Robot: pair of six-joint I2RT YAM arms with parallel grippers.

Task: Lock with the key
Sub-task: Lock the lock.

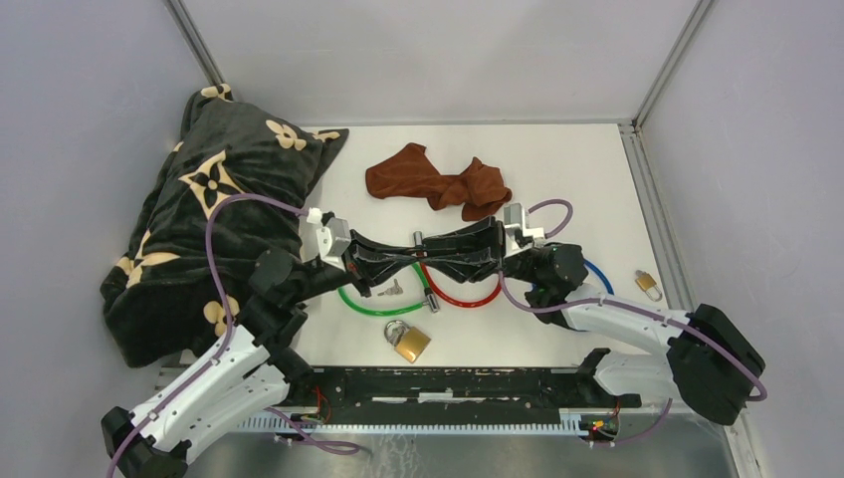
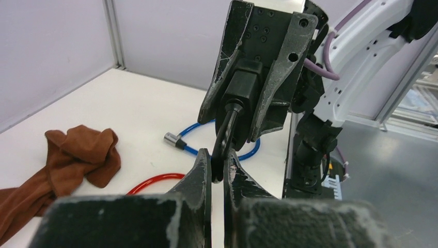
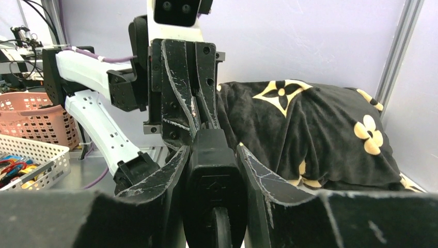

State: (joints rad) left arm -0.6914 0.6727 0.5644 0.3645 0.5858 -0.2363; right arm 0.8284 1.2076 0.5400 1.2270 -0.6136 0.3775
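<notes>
Step in hand, by judgement: lock is presented to the other arm, i.e. line-up/insertion stage; locking turn not confirmed. Both arms meet nose to nose over mid-table. Right gripper: jaws part-open, clamped on both flanks of the black lock body, which is held clear of the table w/ one end facing the other arm. Left gripper: jaws all but closed, pinching a thin black curved piece that runs up into the end of the lock body. Whether this piece is the lock's own cable or a key bow cannot be told from any view; no key blade visible. Note: a small loose key bunch lies on the table just inside the green cable loop, near the brass padlock and just below the grippers in top view; neither arm touches it. Next move, judged: if a key is in the left pinch, it needs a straight line-up w/ the keyway, a light push, then a wrist turn while the right grip holds the body firm against twist. If not, the left must let go and fetch the key bunch. Risk: body rotating in the right grip under torque.
</notes>
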